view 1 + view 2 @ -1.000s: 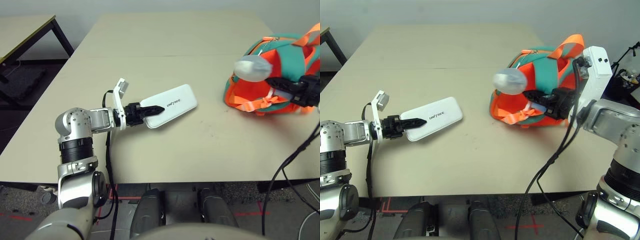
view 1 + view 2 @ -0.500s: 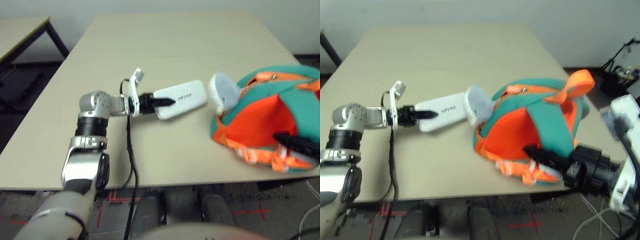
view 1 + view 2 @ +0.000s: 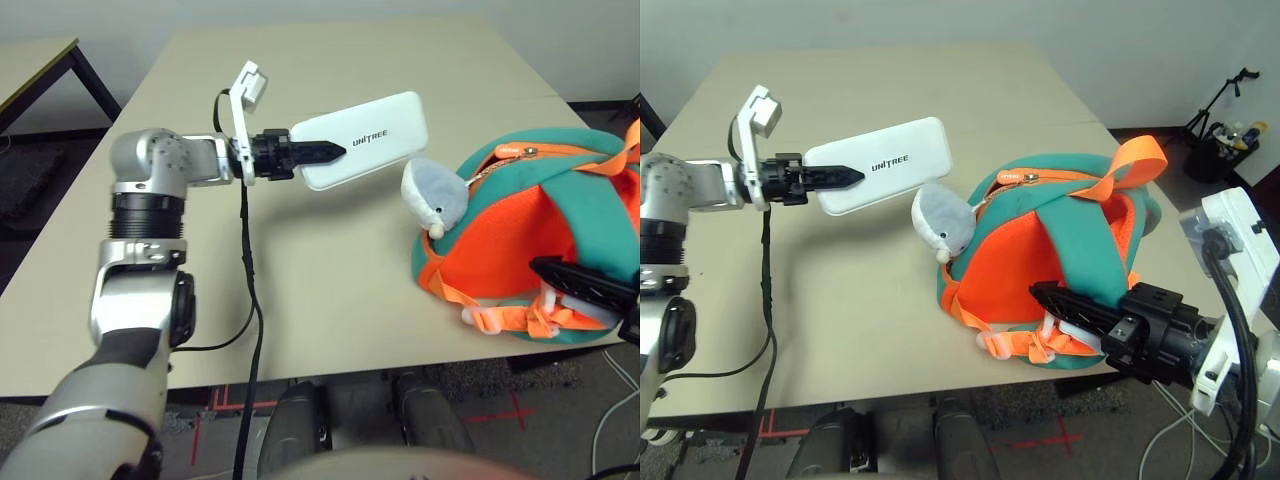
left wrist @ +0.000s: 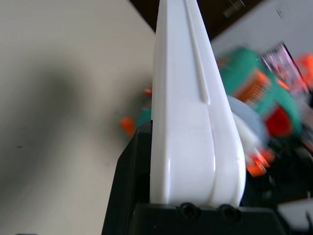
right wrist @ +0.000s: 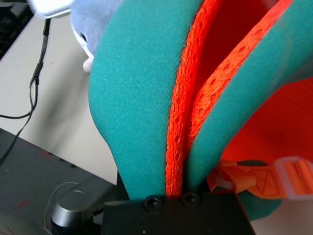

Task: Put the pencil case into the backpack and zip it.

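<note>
One pencil case (image 3: pixel 365 138), one backpack (image 3: pixel 1060 270).

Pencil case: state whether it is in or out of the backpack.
Out. The left gripper holds the pencil case above the table, beside the backpack.

- Table (image 3: pixel 330 300): pale beige top, plain and matte, with a seam line running across its far part.
- Backpack (image 3: pixel 1080 290): teal fabric with orange panel and orange straps, standing on the table near the front right edge.
- Plush dolphin (image 3: pixel 942 222): grey and white, at the backpack's left side; whether it touches the tabletop cannot be told.
</note>
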Tool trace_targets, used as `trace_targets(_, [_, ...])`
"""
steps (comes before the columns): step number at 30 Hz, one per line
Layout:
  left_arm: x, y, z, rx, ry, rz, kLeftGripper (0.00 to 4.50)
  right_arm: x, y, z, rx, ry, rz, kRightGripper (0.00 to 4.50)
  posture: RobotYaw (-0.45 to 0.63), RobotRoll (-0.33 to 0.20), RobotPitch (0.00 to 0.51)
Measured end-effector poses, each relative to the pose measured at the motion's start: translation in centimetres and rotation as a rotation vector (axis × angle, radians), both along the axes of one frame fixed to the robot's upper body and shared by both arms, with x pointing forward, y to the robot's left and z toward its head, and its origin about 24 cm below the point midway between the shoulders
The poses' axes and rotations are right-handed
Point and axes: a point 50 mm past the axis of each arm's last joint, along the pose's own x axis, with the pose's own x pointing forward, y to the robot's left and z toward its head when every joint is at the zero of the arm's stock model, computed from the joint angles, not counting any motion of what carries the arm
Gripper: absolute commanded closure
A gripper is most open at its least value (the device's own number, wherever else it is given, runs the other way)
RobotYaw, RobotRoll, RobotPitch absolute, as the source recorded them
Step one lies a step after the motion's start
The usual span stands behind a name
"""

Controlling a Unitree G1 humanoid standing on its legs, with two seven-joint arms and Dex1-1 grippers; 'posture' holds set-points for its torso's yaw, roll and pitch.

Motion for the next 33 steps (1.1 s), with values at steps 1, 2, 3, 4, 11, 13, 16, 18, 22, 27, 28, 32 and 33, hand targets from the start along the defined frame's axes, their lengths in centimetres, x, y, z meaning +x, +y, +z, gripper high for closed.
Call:
trace_targets(1, [-0.6,0.1,0.0,0.019,-0.005,-0.021,3.17,0.3,0.0,0.0,0.004,0.0,0.005,4.41,-0.14,0.0,0.054])
trace_targets(2, [-0.9,0.1,-0.3,0.034,0.0,-0.032,3.17,0.5,0.0,0.1,0.004,-0.003,0.008,4.41,-0.13,0.0,0.053])
trace_targets(3, [-1.1,0.0,-0.7,0.047,0.01,-0.037,3.17,0.8,0.1,0.1,0.006,-0.004,0.015,4.41,-0.13,0.0,0.052])
trace_targets(4, [-1.1,-0.1,-1.2,0.056,0.023,-0.041,3.17,1.0,0.1,0.1,0.005,-0.005,0.019,4.41,-0.13,0.0,0.052])
trace_targets(11, [-1.6,-0.3,-2.6,0.098,0.05,-0.058,3.17,2.1,0.4,-0.1,0.008,-0.003,0.048,4.41,-0.12,0.0,0.05])
trace_targets(13, [-1.9,-0.6,-2.4,0.103,0.038,-0.076,3.17,2.3,0.5,-0.1,0.007,0.0,0.054,4.41,-0.12,0.0,0.051])
trace_targets(16, [-2.2,-0.9,-2.1,0.114,0.021,-0.096,3.17,2.4,0.5,0.0,-0.002,-0.002,0.061,4.41,-0.11,0.0,0.054])
trace_targets(18, [-2.4,-0.8,-1.8,0.124,0.012,-0.108,3.17,2.6,0.5,0.0,-0.011,-0.004,0.064,4.41,-0.11,0.0,0.056])
trace_targets(22, [-3.4,-0.5,0.1,0.156,-0.049,-0.162,3.17,2.7,0.4,-0.2,-0.013,0.003,0.069,4.41,-0.1,0.0,0.06])
trace_targets(27, [-5.1,-0.4,1.5,0.201,-0.073,-0.261,3.17,3.0,0.3,-0.5,-0.016,-0.005,0.066,4.41,-0.1,0.0,0.063])
trace_targets(28, [-5.3,-0.3,1.6,0.213,-0.076,-0.27,3.17,3.0,0.3,-0.6,-0.015,-0.002,0.066,4.41,-0.09,0.0,0.063])
trace_targets(32, [-5.5,-0.4,1.7,0.229,-0.079,-0.281,3.17,3.2,0.4,-0.6,-0.013,-0.017,0.07,4.41,-0.1,0.0,0.062])
trace_targets(33, [-5.5,-0.6,1.6,0.226,-0.078,-0.285,3.17,3.3,0.4,-0.5,-0.014,-0.022,0.072,4.41,-0.1,0.0,0.062])
